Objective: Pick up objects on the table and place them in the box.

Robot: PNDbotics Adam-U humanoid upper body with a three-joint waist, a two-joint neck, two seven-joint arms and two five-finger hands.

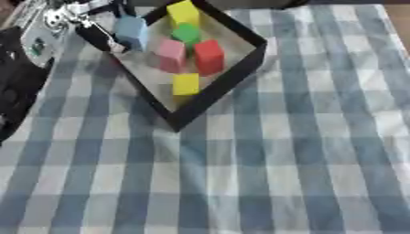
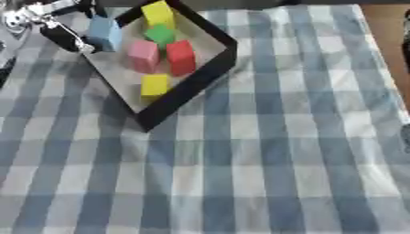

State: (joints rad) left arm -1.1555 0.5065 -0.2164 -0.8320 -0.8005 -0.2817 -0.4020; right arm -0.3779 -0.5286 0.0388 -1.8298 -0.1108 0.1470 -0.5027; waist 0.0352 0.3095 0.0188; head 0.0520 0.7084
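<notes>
Checked cloth (image 1: 280,173), box (image 1: 240,73) beyond

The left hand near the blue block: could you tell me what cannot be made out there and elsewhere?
- Left hand: blurred in both eye views; whether it grips the blue block is unclear.
- Box: its far corner is cut off by the top edge.
- Right hand: only a sliver, at the right edge of the right eye view.

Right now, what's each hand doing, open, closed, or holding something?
Left hand: fingers on the light blue block at the box edge; exact grip cannot be told.
Right hand: barely in view, at the right edge of the right eye view.
</notes>
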